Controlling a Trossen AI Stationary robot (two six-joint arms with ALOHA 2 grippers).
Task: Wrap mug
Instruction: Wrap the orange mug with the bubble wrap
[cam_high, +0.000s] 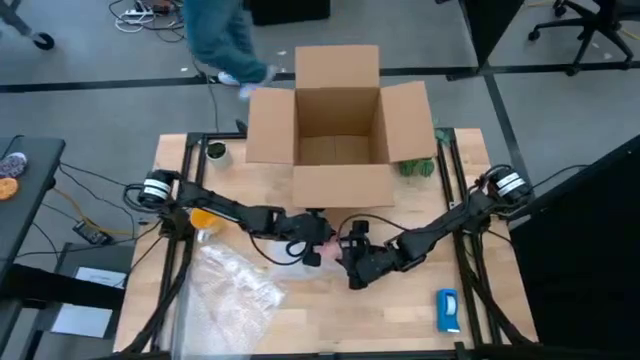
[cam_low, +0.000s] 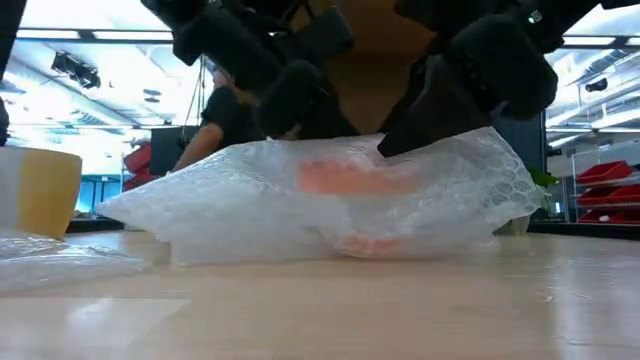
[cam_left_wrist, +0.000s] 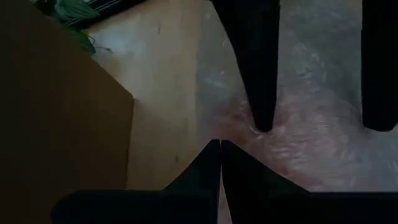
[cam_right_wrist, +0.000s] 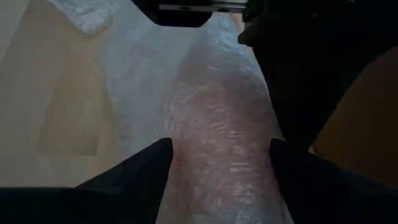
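In the high view, both arms reach to the middle of the wooden bench (cam_high: 300, 310), just in front of an open cardboard box (cam_high: 338, 120). The left gripper (cam_high: 312, 250) and the right gripper (cam_high: 352, 262) meet over a small pinkish bundle, and their fingers cannot be read from here. A loose sheet of bubble wrap (cam_high: 240, 280) lies on the bench beside the left arm, with an orange object (cam_high: 203, 217) partly under that arm. A flat blue-and-white object (cam_high: 447, 310) lies near the right front corner, and a small green plant (cam_high: 417, 167) sits by the box's right side. A person (cam_high: 220, 35) in jeans stands beyond the bench.

In the low view, the mug (cam_low: 350, 180) shows as a blurred orange shape inside a mound of bubble wrap (cam_low: 320, 210) resting on the bench, with both dark grippers pressing on it from above. A yellow-and-white cup-like container (cam_low: 38, 190) stands at the left edge.

In the left wrist view, the left gripper's own fingers (cam_left_wrist: 205, 174) are pressed together, tips touching, over the wrapped mug (cam_left_wrist: 298, 149). The other arm's two fingers (cam_left_wrist: 261, 68) come down spread apart onto the wrap.

In the right wrist view, the right gripper's fingers (cam_right_wrist: 146, 165) stand spread on either side of the wrapped mug (cam_right_wrist: 217, 130), whose orange shows faintly through the plastic.
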